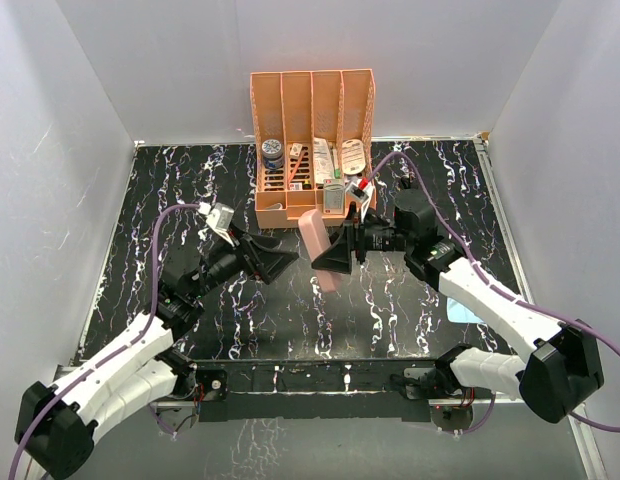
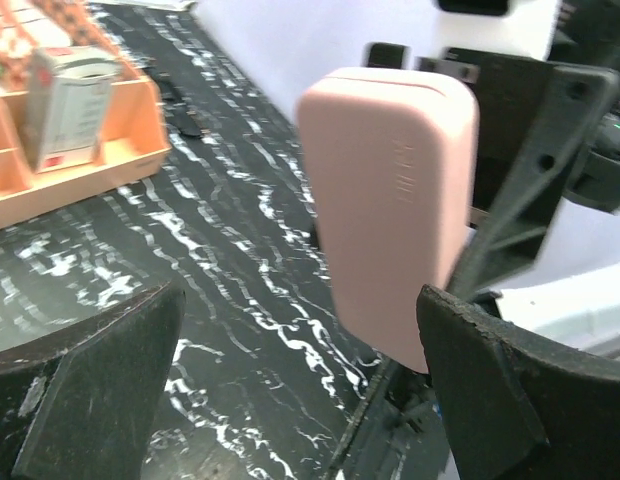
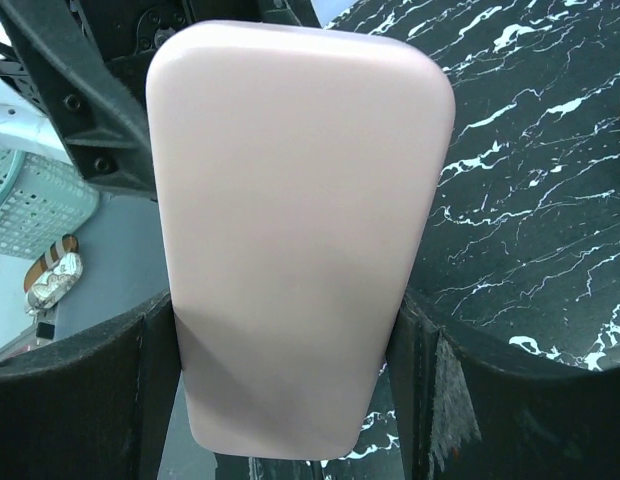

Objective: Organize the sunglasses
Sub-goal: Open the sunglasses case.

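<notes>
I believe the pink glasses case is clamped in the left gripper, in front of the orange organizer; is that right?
Not quite: the pink glasses case is clamped in the right gripper, as the right wrist view shows; the left gripper is open. It is indeed in front of the orange organizer.

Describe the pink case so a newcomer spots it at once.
Start at the orange organizer at the back of the table. Just in front of it, the right gripper clamps the pink case. It is the only smooth, rounded pink oblong in view.
</notes>
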Tool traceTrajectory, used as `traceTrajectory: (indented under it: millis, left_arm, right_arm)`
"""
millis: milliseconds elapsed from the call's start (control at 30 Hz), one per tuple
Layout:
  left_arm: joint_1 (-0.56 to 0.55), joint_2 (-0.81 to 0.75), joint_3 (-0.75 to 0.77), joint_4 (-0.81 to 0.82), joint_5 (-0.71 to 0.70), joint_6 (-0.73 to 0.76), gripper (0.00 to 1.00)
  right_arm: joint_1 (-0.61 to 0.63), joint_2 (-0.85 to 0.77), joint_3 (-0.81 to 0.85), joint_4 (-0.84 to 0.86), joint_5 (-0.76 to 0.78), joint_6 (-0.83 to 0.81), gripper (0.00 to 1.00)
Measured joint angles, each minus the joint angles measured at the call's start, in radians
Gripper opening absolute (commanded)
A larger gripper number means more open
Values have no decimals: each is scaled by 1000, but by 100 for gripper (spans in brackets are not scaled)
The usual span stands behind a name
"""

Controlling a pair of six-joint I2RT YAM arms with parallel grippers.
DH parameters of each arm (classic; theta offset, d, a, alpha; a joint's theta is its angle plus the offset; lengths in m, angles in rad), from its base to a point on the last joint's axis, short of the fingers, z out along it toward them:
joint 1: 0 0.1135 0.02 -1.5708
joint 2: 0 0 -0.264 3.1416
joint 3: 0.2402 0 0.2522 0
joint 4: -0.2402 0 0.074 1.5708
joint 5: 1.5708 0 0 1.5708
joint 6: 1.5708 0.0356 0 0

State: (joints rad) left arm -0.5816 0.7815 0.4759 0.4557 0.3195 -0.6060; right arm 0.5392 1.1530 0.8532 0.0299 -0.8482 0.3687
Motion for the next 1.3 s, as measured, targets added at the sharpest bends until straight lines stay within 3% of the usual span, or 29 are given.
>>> traceTrajectory:
  millis: [133,400,533,667,767,900,1300]
  left_arm:
    - [0,49,-3,122,106,-22,99]
    - [24,124,-40,309,187,-37,99]
    - [82,255,-56,526,299,-116,99]
    - [161,463,-85,850,397,-275,99]
    - [200,620,-80,985,452,-375,99]
    - [208,692,-79,1027,488,-414,99]
    - [208,635,-62,1116,536,-416,99]
  right_arm:
    - [-20,0,7,-5,-28,-4,0]
    - [-31,0,9,-6,-34,-16,0]
    - [-38,0,9,-4,-33,-19,0]
    - [-49,16,9,3,-34,-3,0]
    - [-51,32,9,1,-33,4,0]
    - [-51,54,29,-13,-30,8,0]
    - [-51,195,101,-3,-18,39,0]
